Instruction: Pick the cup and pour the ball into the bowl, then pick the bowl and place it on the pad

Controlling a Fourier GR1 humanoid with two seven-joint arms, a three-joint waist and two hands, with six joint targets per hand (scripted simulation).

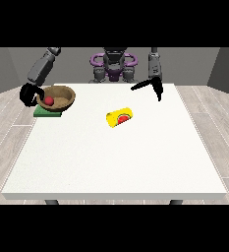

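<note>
Even, bright light; white table [116, 162] glare-free; shadows faint; edges undistorted.

one cup [120, 117], bowl [60, 97], ball [48, 100], pad [47, 112]

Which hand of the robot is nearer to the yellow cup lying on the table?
Its left hand, at the view's right, hangs behind the yellow cup to its right. The hand at the view's left is farther, beside the bowl.

a white table [116, 162] on grey plank flooring [214, 133].
</note>
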